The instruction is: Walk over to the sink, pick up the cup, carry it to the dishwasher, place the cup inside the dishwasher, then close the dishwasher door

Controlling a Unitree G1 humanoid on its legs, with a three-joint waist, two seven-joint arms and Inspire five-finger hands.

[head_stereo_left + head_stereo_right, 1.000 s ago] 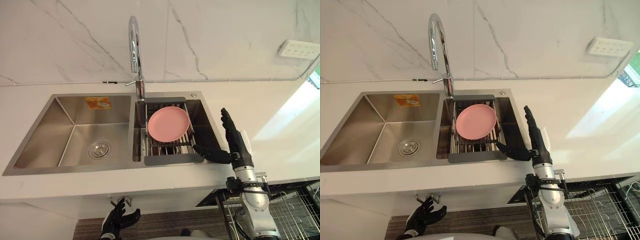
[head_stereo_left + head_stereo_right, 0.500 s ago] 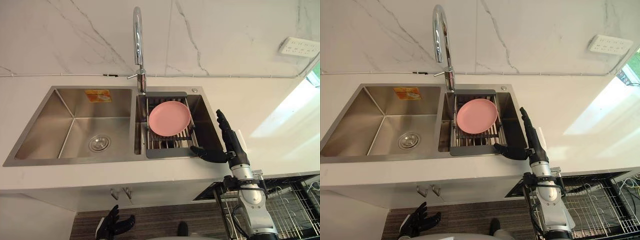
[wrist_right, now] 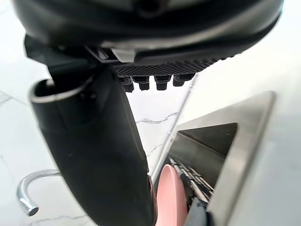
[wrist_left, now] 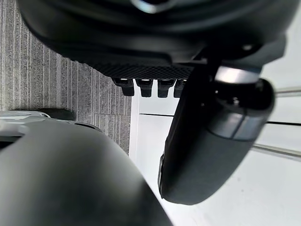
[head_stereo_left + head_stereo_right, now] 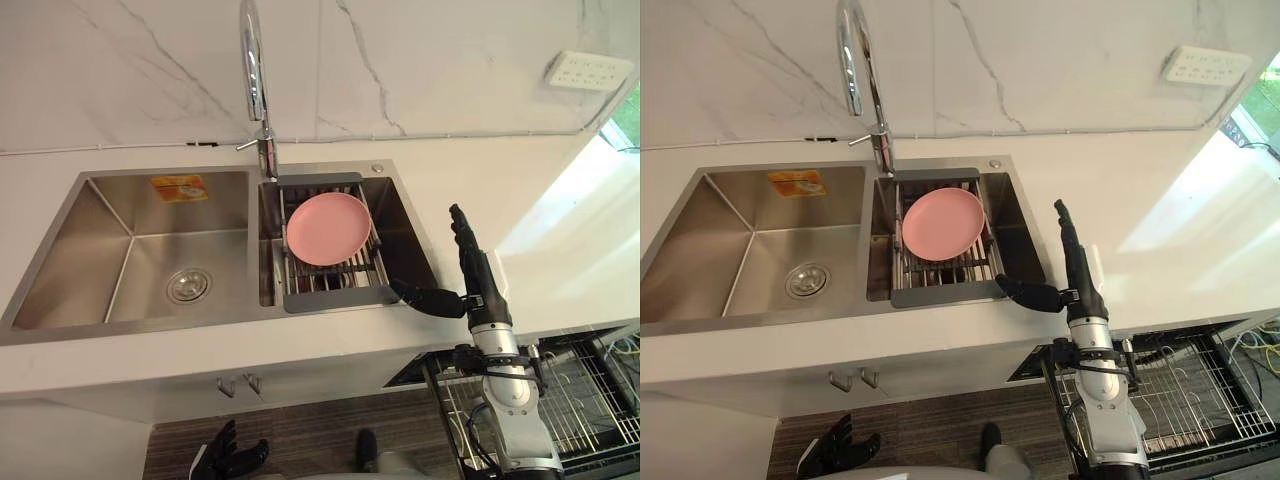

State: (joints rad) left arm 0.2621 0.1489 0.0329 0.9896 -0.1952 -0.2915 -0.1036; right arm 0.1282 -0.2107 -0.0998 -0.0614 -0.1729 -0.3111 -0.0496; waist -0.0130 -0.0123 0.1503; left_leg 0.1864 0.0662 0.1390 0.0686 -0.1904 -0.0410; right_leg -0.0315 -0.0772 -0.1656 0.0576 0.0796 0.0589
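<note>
You're at the sink [image 5: 60,270] now, and what waits for you is a pink plate [image 5: 328,228] rather than a cup. It rests on the bars of the draining rack [image 5: 335,297] that spans the smaller basin, below the tap [image 5: 252,60].

Your right hand [image 5: 480,285] is up over the tabletop [image 5: 480,190] just beside that basin. Its fingers are straight and its thumb is thrown wide toward the rack's near corner, so it's open and holding nothing. I'd read that as a hand spread ready to take the plate's rim.

Your left hand [image 5: 232,460] hangs low by the cabinet front, fingers loose and empty, out of the way.

The dishwasher basket [image 5: 570,400] stands pulled out just below your right arm, so the carry looks short. Pickup not yet made.
</note>
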